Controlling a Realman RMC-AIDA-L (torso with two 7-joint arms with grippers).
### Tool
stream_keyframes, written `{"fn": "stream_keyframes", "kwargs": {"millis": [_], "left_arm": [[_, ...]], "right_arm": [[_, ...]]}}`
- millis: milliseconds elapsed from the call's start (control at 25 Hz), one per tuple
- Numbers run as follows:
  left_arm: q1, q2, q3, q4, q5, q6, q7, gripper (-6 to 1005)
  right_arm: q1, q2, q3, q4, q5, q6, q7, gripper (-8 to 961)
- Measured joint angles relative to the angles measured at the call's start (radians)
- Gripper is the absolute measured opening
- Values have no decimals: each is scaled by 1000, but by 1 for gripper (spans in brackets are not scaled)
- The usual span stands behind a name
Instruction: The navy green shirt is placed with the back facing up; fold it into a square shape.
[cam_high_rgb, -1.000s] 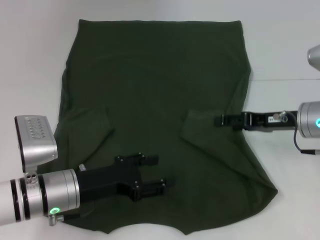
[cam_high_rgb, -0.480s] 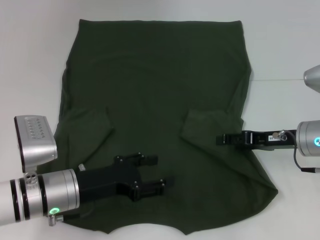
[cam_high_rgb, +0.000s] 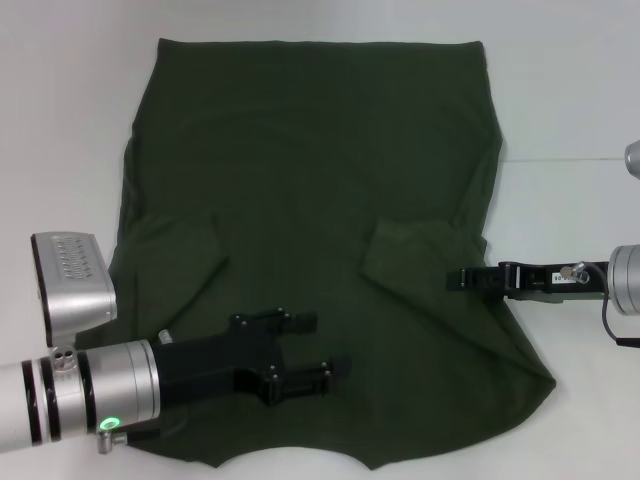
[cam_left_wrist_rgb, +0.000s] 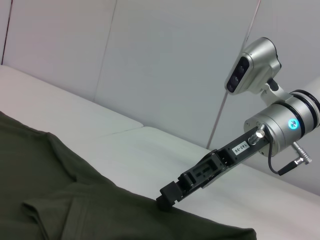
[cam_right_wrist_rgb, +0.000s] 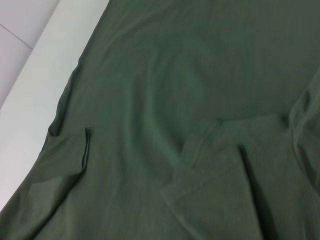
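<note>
Left tool (cam_high_rgb: 308, 345) agape, right tool (cam_high_rgb: 462, 279) tilted.

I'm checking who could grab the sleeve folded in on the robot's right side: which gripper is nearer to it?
Right. The right gripper hangs beside that folded sleeve; the left gripper is over the shirt's near end, farther off.

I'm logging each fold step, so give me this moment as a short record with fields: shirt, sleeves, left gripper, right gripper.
shirt: navy green shirt spread flat on the white table, plain side up
sleeves: both folded inward onto the body
left gripper: left gripper over the shirt's near part, fingers apart, holding nothing
right gripper: right gripper low at the shirt's right side beside the folded sleeve
</note>
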Motion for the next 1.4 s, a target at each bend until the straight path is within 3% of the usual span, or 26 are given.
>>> {"fn": "stream_keyframes", "kwargs": {"millis": [880,1400], "left_arm": [[9,0,0,0,0,4,0,773],[20,0,-3,3,0,10,0,772]], "right_arm": [[-4,23,-10,9,-4,5,-5,823],[31,69,-3,4,5,-91,-53,823]]}}
